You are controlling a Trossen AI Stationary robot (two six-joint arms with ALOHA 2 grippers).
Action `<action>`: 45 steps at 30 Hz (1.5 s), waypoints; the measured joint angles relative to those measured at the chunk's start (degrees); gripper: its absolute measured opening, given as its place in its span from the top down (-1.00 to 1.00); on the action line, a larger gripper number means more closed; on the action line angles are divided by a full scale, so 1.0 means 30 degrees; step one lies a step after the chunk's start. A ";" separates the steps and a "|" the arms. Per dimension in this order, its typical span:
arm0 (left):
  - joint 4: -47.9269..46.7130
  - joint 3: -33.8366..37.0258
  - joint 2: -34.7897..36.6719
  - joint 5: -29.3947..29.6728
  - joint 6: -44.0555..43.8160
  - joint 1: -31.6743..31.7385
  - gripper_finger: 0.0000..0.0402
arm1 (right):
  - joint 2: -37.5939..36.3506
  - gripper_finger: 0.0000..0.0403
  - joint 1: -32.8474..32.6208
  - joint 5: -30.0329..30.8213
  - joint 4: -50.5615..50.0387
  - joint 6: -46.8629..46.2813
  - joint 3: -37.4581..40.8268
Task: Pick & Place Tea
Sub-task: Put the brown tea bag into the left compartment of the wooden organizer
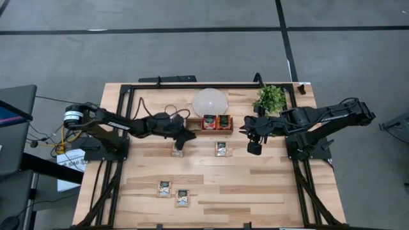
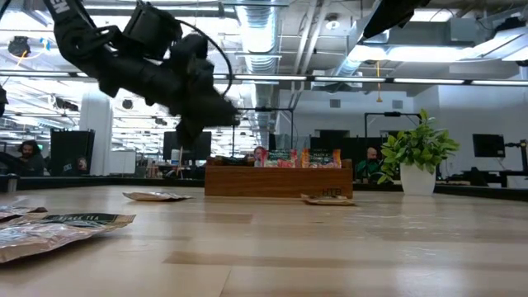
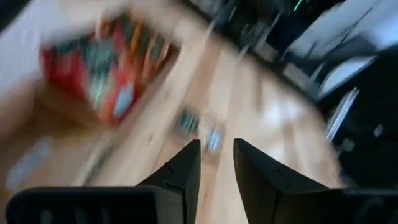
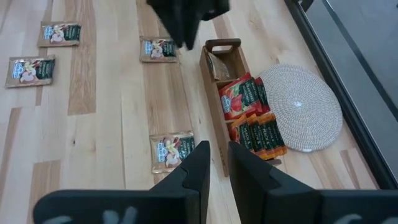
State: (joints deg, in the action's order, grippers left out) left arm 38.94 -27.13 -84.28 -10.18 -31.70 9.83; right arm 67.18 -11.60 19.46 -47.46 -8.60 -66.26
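Four pale tea sachets lie loose on the tabletop (image 1: 268, 185): one at centre frame in the high view, just under the left hand (image 1: 177, 151); one a little to its right (image 1: 221, 149); and a pair (image 1: 165, 188) (image 1: 183, 197) toward the lower left. Above the two central ones stands the wooden tray (image 1: 208, 130), with red sachets (image 1: 209, 122) and orange-topped ones (image 1: 223, 122) upright in two of its compartments. In the right wrist view the third compartment seems to hold a single pale sachet (image 4: 221, 65), though part of it is in shadow.

The left hand (image 1: 185, 136) hangs between the tray's left end and the nearest loose sachet, off the wood in the low view. Its fingers (image 3: 186, 171) stand a narrow gap apart with nothing between them, so it is released and empty. That wrist picture is smeared, so I cannot say exactly what it points at.

The right hand (image 1: 254, 148) waits at centre right, near the potted plant (image 1: 270, 98); its fingers (image 4: 196, 163) are nearly together and hold nothing.

The step in hand looks like the reach for another sachet. The next move calls for the left hand to square up over the sachet below it, spread wide enough to straddle the flat packet, and come down low enough to pinch it without skidding it along the tabletop.
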 joint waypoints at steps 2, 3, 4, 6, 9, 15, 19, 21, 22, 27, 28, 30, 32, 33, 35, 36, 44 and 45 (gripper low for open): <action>-0.1463 0.0041 0.0023 0.0688 0.0034 -0.0333 0.56 | 0.0000 0.75 0.0000 0.0000 0.0000 0.0000 0.0000; -0.1864 0.0043 0.0019 0.1363 0.0043 -0.0505 0.56 | 0.0000 0.75 -0.0002 0.0000 0.0000 0.0000 0.0000; -0.1988 0.0032 0.0012 0.2172 0.0065 -0.0672 0.56 | 0.0000 0.75 -0.0004 0.0004 0.0000 0.0000 0.0000; -0.2410 -0.0107 -0.0012 0.3597 0.0412 -0.0956 0.56 | 0.0000 0.75 -0.0006 0.0010 0.0007 0.0000 -0.0004; -0.3375 -0.0900 -0.0039 0.4535 0.1285 -0.1338 0.56 | 0.0000 0.75 0.0036 0.0023 0.0015 0.0003 -0.0007; -0.7960 -0.3449 -0.0294 0.5533 0.2738 -0.1981 0.56 | 0.0000 0.75 0.0036 0.0044 0.0031 0.0002 -0.0006; -0.9528 -0.4424 -0.0610 0.5672 0.2805 -0.2107 0.56 | 0.0000 0.75 0.0036 0.0044 0.0058 0.0007 -0.0007; -1.0073 -0.4591 -0.0688 0.5956 0.2805 -0.2095 0.56 | -0.0007 0.75 0.0036 0.0044 0.0066 0.0007 -0.0007; -0.9989 -0.4746 -0.0843 0.6014 0.2805 -0.2078 0.56 | -0.0007 0.75 0.0036 0.0044 0.0066 0.0007 -0.0007; -1.0424 -0.5624 -0.1735 0.6308 0.3077 -0.2216 0.56 | -0.0007 0.75 0.0036 0.0037 0.0072 0.0014 -0.0007; -1.0767 -0.5804 -0.1868 0.6423 0.3185 -0.2245 0.56 | -0.0007 0.75 0.0036 0.0042 0.0066 0.0015 -0.0007; -1.1112 -0.6431 -0.2427 0.6458 0.3284 -0.2260 0.56 | -0.0015 0.75 0.0036 0.0040 0.0066 0.0015 -0.0015; -1.2009 -0.6952 -0.2902 0.6451 0.3365 -0.2282 0.56 | -0.0009 0.75 0.0029 0.0036 0.0058 0.0013 -0.0015; -1.2617 -0.7267 -0.3137 0.6480 0.3518 -0.2282 0.56 | -0.0015 0.75 0.0029 0.0043 0.0058 0.0015 -0.0015; -1.3223 -0.7875 -0.3514 0.6522 0.3786 -0.2284 0.56 | -0.0007 0.75 0.0029 0.0033 0.0051 0.0022 -0.0015; -1.3640 -0.8091 -0.3514 0.6694 0.3865 -0.2289 0.56 | -0.0014 0.75 0.0029 0.0036 0.0051 0.0015 -0.0015; -1.4889 -0.8496 -0.3645 0.8026 0.4289 -0.2146 0.56 | -0.0007 0.75 0.0029 0.0029 -0.0007 0.0053 -0.0015; -1.5094 -0.8496 -0.3645 0.8065 0.4291 -0.2139 0.56 | -0.0007 0.75 0.0029 0.0029 -0.0007 0.0066 -0.0015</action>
State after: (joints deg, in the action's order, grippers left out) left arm -6.35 -52.62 -95.22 14.01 -18.83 3.41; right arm 67.16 -11.51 19.55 -47.48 -8.40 -66.30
